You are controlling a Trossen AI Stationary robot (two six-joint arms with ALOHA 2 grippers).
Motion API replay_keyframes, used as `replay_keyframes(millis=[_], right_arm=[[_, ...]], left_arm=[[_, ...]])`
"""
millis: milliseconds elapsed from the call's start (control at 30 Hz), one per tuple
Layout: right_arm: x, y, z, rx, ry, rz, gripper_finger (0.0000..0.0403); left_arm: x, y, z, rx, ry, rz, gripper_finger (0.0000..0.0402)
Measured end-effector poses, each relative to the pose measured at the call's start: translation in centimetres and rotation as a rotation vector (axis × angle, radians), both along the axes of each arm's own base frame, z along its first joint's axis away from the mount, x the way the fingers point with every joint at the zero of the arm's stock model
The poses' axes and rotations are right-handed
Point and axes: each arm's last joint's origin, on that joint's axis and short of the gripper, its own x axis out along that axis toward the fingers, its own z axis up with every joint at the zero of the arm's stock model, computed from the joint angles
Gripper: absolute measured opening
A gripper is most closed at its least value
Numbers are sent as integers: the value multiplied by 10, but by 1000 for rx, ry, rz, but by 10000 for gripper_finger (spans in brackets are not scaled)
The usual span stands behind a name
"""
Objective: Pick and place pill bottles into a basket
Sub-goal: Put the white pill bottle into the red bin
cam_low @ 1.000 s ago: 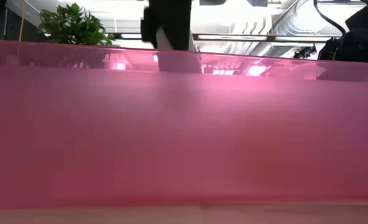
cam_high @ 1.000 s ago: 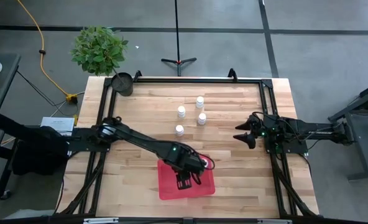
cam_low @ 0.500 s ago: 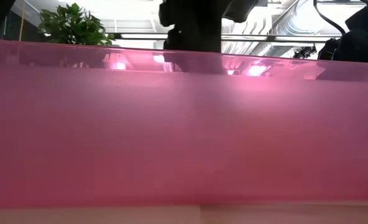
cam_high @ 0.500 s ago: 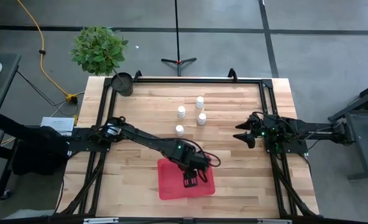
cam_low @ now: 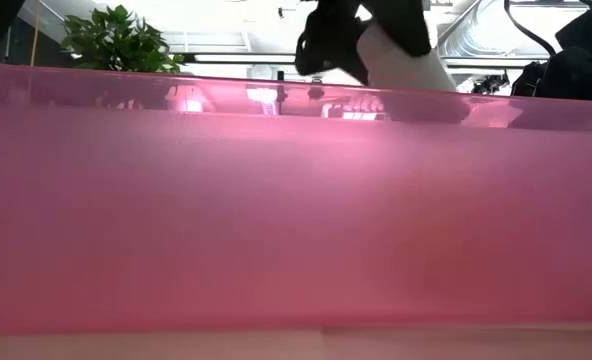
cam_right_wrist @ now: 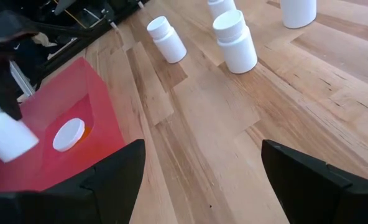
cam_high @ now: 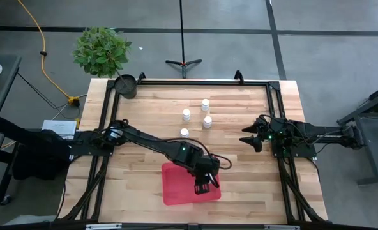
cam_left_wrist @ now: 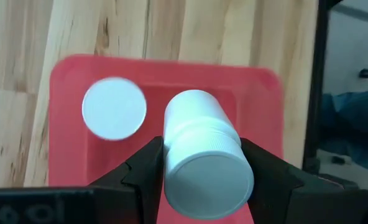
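Bottle-over-tray geometry is what I'm watching. Left gripper point(cam_high: 204, 186) is clamped on a white pill bottle point(cam_left_wrist: 202, 155), jaws tight on both sides of its body just under the cap. It hangs over the right half of the red basket point(cam_high: 173, 191). From the left wrist view the held bottle's long axis points roughly at the tray floor, cap end toward the camera; the low view shows it tilted point(cam_low: 401, 50), not plumb, above the basket wall point(cam_low: 296, 200).

One bottle is already in the basket point(cam_left_wrist: 114, 116), standing cap-up just beside the held one's drop line, apart from it. The right wrist view shows an orange tint at its base point(cam_right_wrist: 68, 135), so I take it as the orange-bodied one. Drop spot needs to stay nearer than that cap.

Four more bottles point(cam_high: 205, 104) stand on the table point(cam_high: 240, 191) far of the basket, in a loose cluster around the middle. Left arm is nearer them and the tray.

Right gripper point(cam_high: 251, 135) is parked at the right side of the table, fingers spread wide point(cam_right_wrist: 302, 180), holding nothing.

Versus a second ago: left gripper has shifted right across the tray, from about tray centre to its right part. Right arm and the table bottles have not moved.
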Motion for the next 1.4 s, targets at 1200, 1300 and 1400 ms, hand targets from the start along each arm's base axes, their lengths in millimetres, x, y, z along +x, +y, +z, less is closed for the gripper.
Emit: replay_keyframes(millis=[1200, 1300, 1400], right_arm=[[0, -1, -1, -5, 14, -32, 312], [0, -1, -1, -5, 18, -31, 312], [0, -1, -2, -4, 26, -31, 312]], left_arm=[[14, -5, -15, 82, 45, -172, 211], [18, -6, -25, 83, 55, -188, 211], [19, -7, -37, 101, 94, -213, 211]])
